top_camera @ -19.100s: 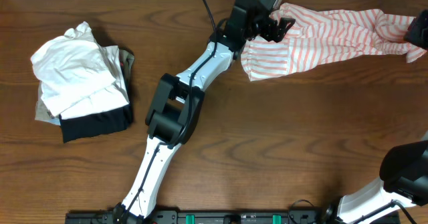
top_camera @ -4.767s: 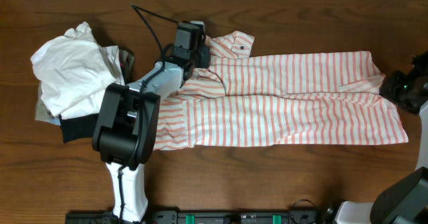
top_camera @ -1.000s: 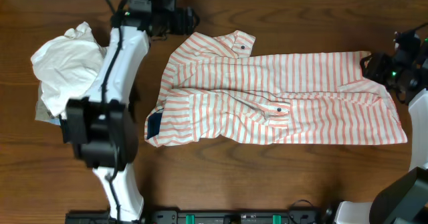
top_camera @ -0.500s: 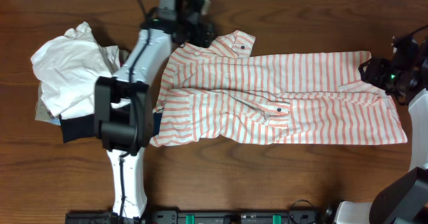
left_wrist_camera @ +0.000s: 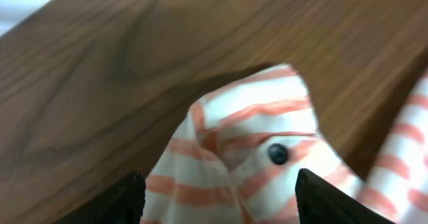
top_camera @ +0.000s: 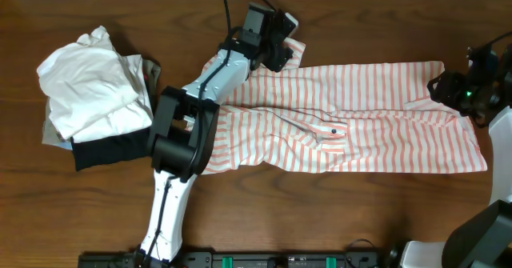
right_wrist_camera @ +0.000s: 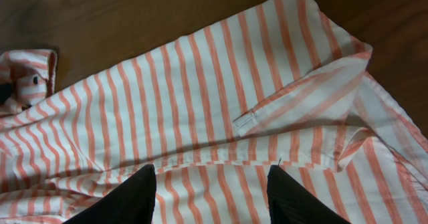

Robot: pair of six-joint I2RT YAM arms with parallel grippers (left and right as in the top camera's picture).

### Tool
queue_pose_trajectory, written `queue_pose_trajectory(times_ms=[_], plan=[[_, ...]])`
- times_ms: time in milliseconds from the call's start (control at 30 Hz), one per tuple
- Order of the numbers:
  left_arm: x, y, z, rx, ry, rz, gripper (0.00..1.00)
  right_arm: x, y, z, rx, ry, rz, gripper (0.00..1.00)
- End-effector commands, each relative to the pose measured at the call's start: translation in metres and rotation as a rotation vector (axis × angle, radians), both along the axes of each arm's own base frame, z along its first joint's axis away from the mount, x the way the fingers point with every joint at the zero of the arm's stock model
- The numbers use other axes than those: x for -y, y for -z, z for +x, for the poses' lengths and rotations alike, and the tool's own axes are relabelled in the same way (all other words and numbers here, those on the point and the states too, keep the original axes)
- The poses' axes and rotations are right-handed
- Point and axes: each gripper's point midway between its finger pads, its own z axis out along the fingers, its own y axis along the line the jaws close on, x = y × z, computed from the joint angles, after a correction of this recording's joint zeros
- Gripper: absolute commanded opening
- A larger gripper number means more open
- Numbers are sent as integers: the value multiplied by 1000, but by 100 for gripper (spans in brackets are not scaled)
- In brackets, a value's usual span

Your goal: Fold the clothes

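Observation:
The clothes, a white shirt with salmon stripes [top_camera: 376,116], lie spread flat across the table's middle and right. My left gripper [top_camera: 278,54] hovers over the shirt's back left cuff. In the left wrist view that gripper [left_wrist_camera: 221,207] is open, with the cuff [left_wrist_camera: 247,127] and its dark button [left_wrist_camera: 277,154] between the two fingers. My right gripper [top_camera: 442,86] sits at the shirt's back right corner. In the right wrist view it [right_wrist_camera: 210,197] is open well above the striped fabric [right_wrist_camera: 200,97], holding nothing.
A pile at the left holds a plain white garment [top_camera: 88,80], a black folded one [top_camera: 116,148] and a beige one [top_camera: 150,70]. The left arm [top_camera: 188,128] lies across the shirt's left end. Bare wood table [top_camera: 320,212] runs along the front.
My left arm has swung right from the back left corner and now sits over the shirt's back left cuff. The right gripper has come down, and the shirt has gone from bunched up to spread flat.

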Motion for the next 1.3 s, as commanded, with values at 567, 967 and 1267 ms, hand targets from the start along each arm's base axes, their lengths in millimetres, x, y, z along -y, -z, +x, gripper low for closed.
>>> queue_pose_trajectory(times_ms=[567, 967, 1267], plan=[[-2, 16, 14, 36, 1, -3, 56, -4, 4, -2, -19, 0, 11, 47], [-3, 43, 9, -6, 4, 16, 47, -4, 5, -3, -23, 0, 12, 45], [6, -7, 31, 113, 2, -35, 6, -4, 5, -3, -23, 0, 12, 44]])
